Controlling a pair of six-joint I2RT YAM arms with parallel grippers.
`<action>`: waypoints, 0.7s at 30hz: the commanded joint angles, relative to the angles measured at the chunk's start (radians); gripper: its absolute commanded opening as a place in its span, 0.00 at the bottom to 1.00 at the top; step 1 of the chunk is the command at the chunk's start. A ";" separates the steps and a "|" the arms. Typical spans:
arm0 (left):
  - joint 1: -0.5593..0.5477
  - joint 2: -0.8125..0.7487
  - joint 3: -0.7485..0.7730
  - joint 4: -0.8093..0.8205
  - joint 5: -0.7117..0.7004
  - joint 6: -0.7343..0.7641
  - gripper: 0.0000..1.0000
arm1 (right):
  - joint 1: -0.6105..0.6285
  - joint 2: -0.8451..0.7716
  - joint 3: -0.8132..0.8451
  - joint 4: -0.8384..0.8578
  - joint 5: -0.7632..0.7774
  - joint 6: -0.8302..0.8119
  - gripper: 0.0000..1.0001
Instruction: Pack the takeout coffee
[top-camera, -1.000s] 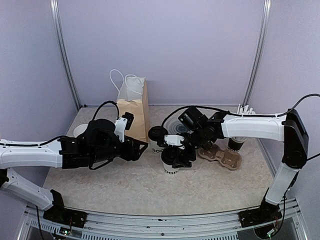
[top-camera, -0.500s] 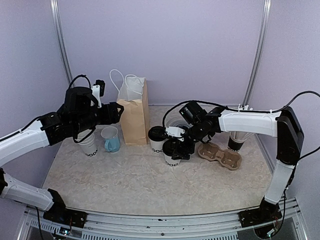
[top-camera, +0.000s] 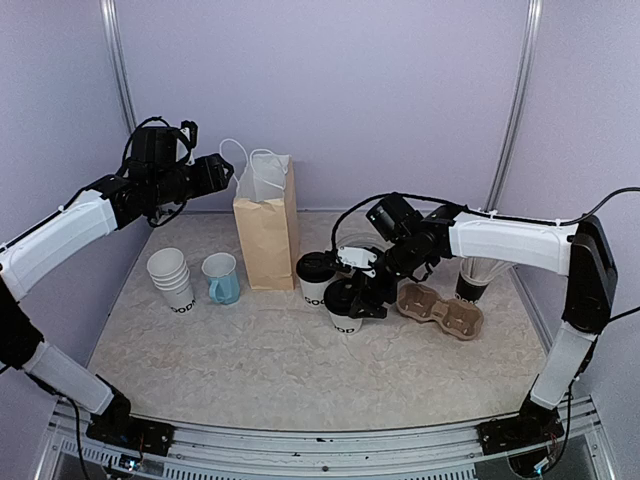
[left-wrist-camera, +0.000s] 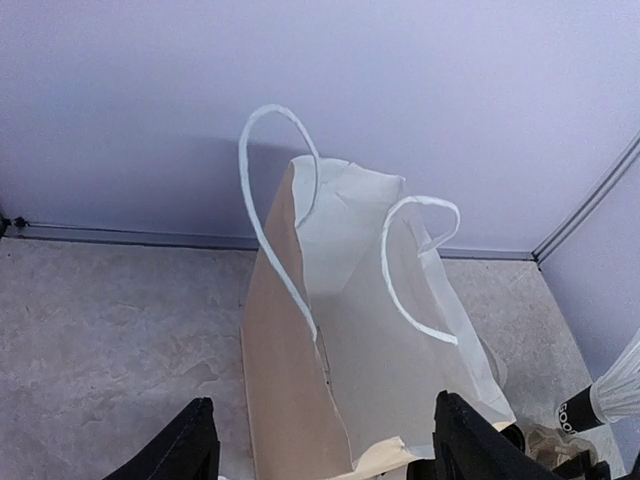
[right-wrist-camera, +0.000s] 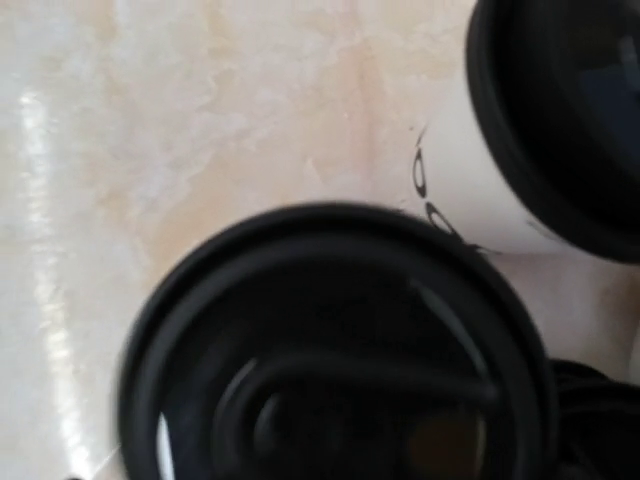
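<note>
The takeout coffee (top-camera: 343, 320), a white paper cup with a black lid, stands mid-table. My right gripper (top-camera: 354, 297) hangs directly over its lid (right-wrist-camera: 330, 350), which fills the lower middle of the right wrist view; the fingers are out of that view, so I cannot see how the jaws stand. A second lidded cup (top-camera: 313, 282) stands close behind it, its white wall (right-wrist-camera: 470, 180) lettered in black. My left gripper (top-camera: 222, 170) is raised just left of the top of the brown paper bag (top-camera: 266, 235). It is open (left-wrist-camera: 325, 425), looking down at the bag's open mouth (left-wrist-camera: 350, 250), holding nothing.
A nested stack of white cups (top-camera: 172, 278) and a light-blue mug (top-camera: 222, 279) stand left of the bag. A brown pulp cup carrier (top-camera: 440, 310) lies right of the coffee, with another cup (top-camera: 470, 287) behind it. Walls close in the back and sides.
My left arm has swung from low over the table up and back to the top of the bag, uncovering the cup stack and the mug. The right gripper has stayed over the coffee cup.
</note>
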 joint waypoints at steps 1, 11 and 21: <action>0.018 0.128 0.113 -0.052 0.101 -0.006 0.71 | -0.025 -0.114 0.026 -0.067 -0.053 -0.008 1.00; 0.028 0.308 0.261 -0.108 0.055 -0.042 0.41 | -0.043 -0.228 -0.058 -0.043 -0.041 -0.012 0.99; 0.032 0.374 0.338 -0.116 0.098 -0.044 0.00 | -0.053 -0.232 -0.059 -0.026 -0.039 -0.014 0.99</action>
